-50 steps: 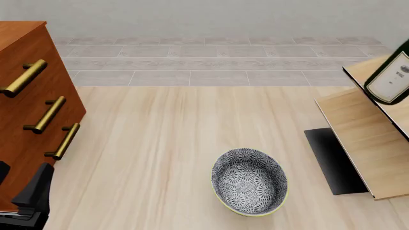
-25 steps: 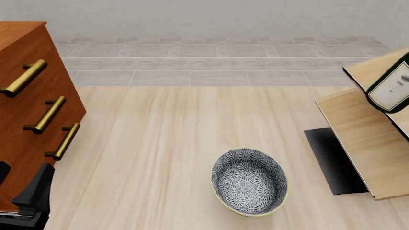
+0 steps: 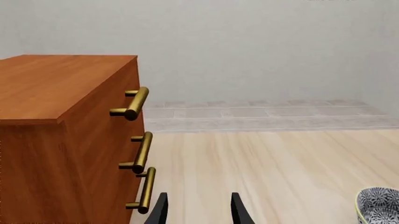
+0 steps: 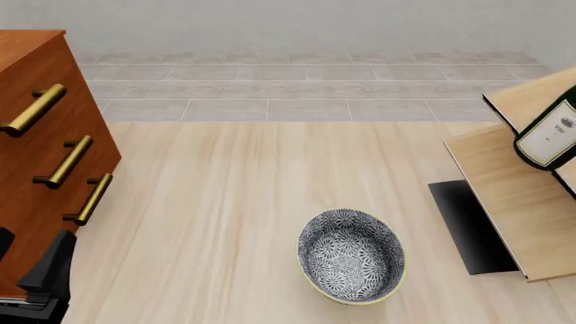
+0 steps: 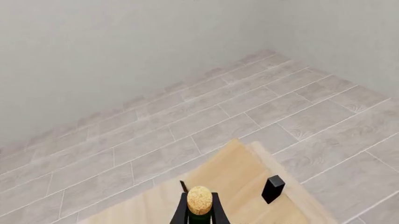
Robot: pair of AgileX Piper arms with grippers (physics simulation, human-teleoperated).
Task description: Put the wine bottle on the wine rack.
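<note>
While the wine bottle (image 4: 549, 135) leans over the wine rack (image 4: 517, 196) at the far right, the left arm waits beside the cabinet (image 4: 40, 155).

From the left wrist view, the left gripper (image 3: 198, 211) shows two dark fingers parted with nothing between them, next to the reddish cabinet with brass handles (image 3: 136, 103); a patterned bowl (image 3: 379, 205) appears at the edge. From the front view, only the bottle's lower body and white label are visible, tilted, with the base pointing down-left toward the slanted boards and the long axis rising to the upper right, out of frame. The bowl (image 4: 351, 255) stands on the table (image 4: 234, 202). From the right wrist view, the right gripper (image 5: 199, 211) has dark fingers on both sides of the neck under the cork (image 5: 199, 199).
</note>
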